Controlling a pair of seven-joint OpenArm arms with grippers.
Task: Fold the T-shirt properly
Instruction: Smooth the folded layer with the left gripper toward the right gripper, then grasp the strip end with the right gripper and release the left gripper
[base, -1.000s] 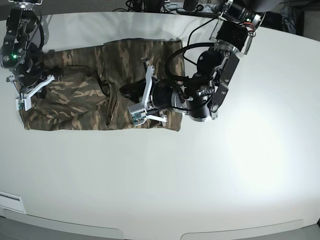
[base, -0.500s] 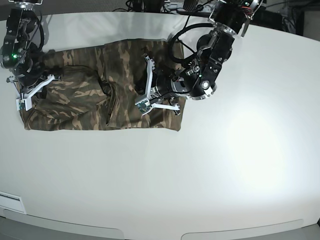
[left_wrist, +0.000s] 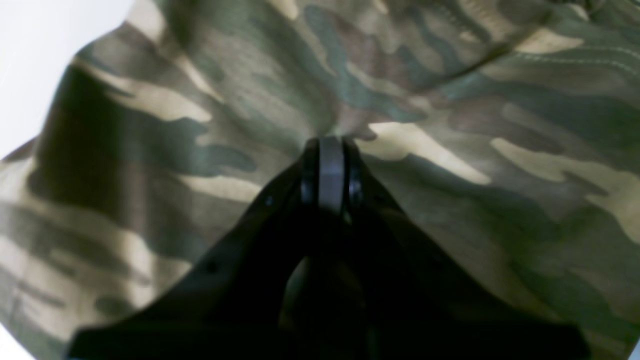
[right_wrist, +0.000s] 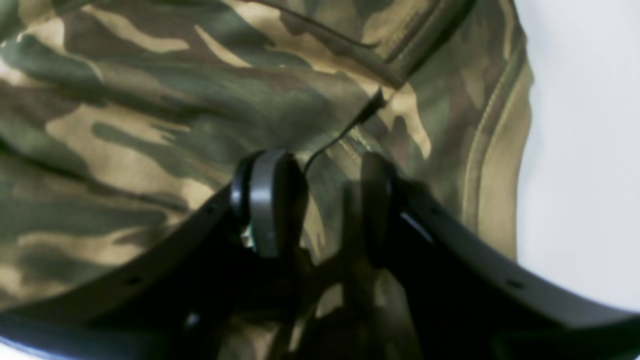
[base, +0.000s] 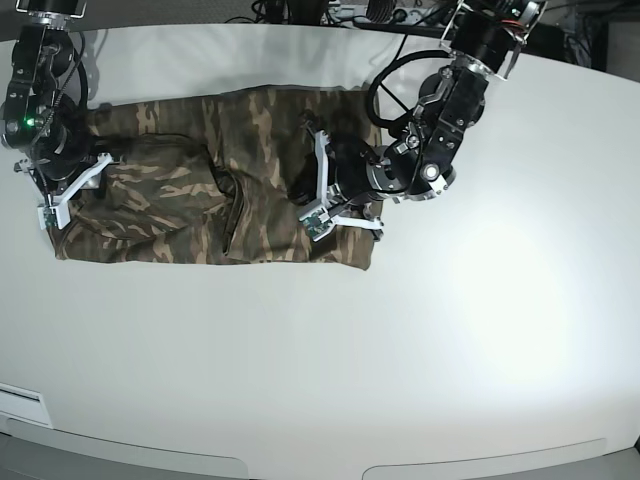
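T-shirt lies spread lengthwise across the far side of the white bench. Left end effector is closed, pinching a fold of camouflage cloth. Right end effector stands parted over the hem, nothing clamped between its fingers.

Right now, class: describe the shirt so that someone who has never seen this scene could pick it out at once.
Start at the big white table. Along its far side, between the two arms, the T-shirt lies as a long, partly folded band. It is the only cloth there, printed in olive, brown and tan camouflage.
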